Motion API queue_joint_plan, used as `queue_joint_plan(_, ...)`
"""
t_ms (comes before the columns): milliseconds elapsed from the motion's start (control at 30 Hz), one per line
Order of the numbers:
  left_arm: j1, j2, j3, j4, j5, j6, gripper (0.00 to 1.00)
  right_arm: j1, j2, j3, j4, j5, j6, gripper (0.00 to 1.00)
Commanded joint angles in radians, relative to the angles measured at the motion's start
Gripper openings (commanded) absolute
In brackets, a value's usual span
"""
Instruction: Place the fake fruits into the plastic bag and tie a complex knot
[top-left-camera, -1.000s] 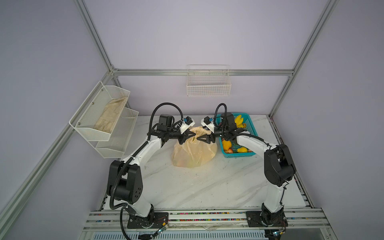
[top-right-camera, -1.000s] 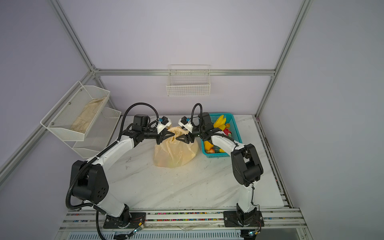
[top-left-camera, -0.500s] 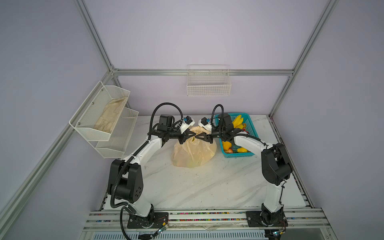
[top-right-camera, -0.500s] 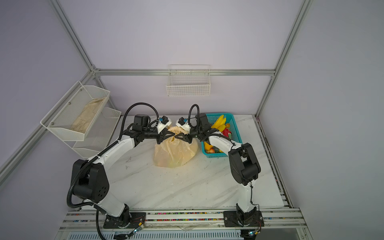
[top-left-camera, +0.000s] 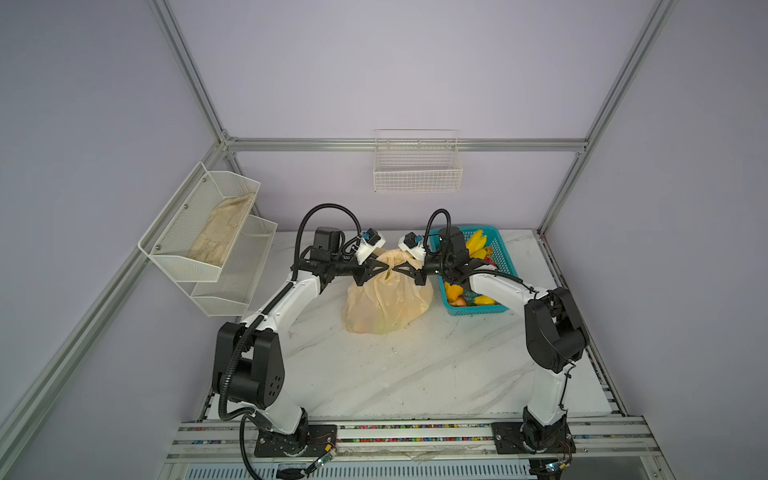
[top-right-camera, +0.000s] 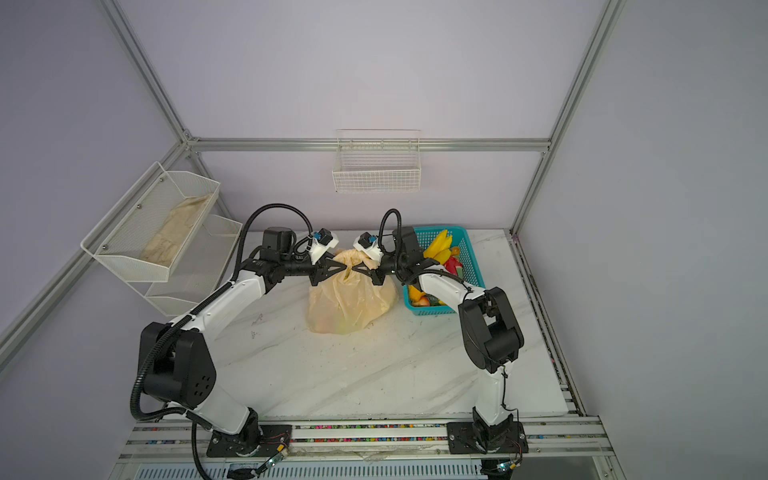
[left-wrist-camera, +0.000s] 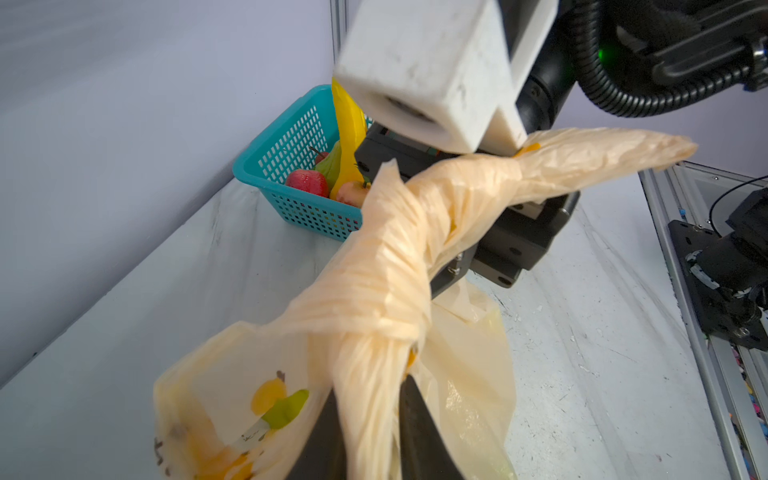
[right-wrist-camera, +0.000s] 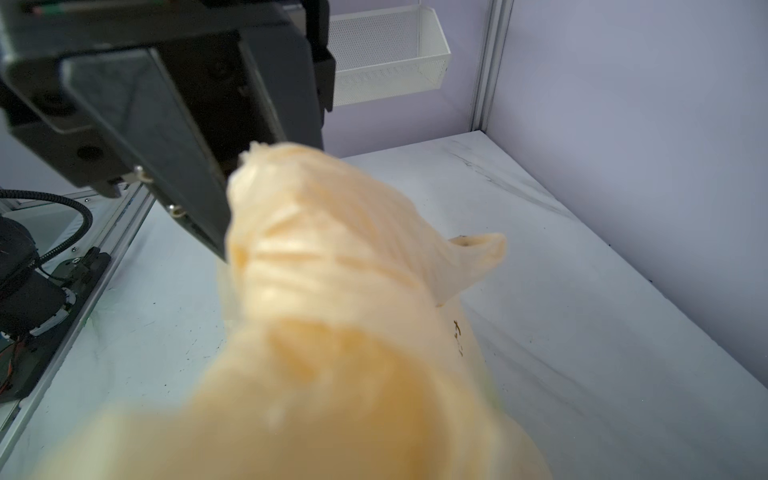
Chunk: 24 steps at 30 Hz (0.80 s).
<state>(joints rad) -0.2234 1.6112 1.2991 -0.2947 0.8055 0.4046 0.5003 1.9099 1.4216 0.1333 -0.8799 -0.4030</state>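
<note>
Both horiz. at bag (top-left-camera: 386, 305): L claw (top-left-camera: 384, 267), R claw (top-left-camera: 397, 268).

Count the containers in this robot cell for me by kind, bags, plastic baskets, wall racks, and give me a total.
plastic bag: 1
teal basket: 1
two-tier mesh rack: 1
wire wall basket: 1
Total: 4

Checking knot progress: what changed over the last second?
Right tool stayed at the knot and shut on a handle of the plastic bag. Left tool loosened and is closing again on the other handle. Bag body, teal basket and its fake fruits stayed put.
</note>
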Motion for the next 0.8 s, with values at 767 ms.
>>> queue_joint_plan(767, -0.048, -0.085, -0.063, 0.143, 0.043, -0.116, 0.0, 0.044, -0.063, -0.053, 0.252, 0.28, 0.428, 0.0)
